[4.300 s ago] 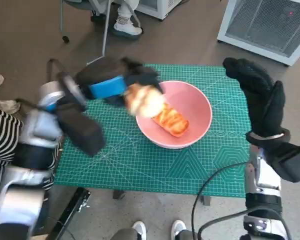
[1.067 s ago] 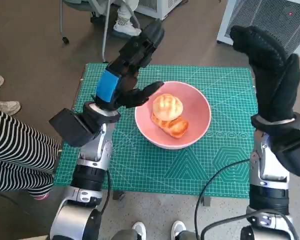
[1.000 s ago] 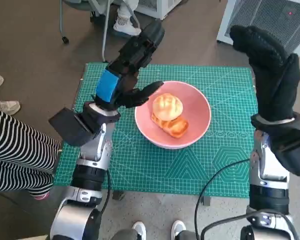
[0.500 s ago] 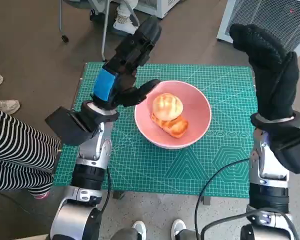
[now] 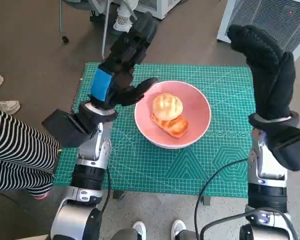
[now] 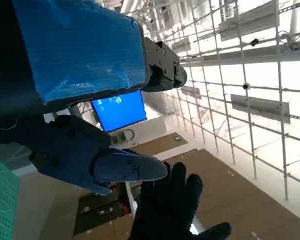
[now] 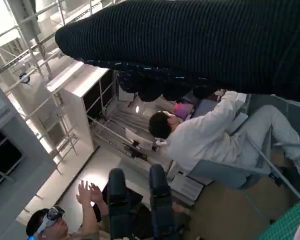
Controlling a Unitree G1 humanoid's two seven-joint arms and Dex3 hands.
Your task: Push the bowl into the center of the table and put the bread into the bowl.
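Meanwhile the pink round bowl (image 5: pixel 173 114) sat mid-table on the green cutting mat (image 5: pixel 140 160), holding two golden bread rolls (image 5: pixel 167 114); left hand (image 5: pixel 121 65) and right hand (image 5: pixel 266 70) hovered raised, fingers spread, empty.

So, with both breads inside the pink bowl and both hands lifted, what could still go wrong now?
The left hand hangs open close to the rim of the pink round bowl; lowering it carelessly could nudge the bowl. The round golden bun rests on the long glazed pastry, so a bump might roll it. The gloved right hand seems safely away.
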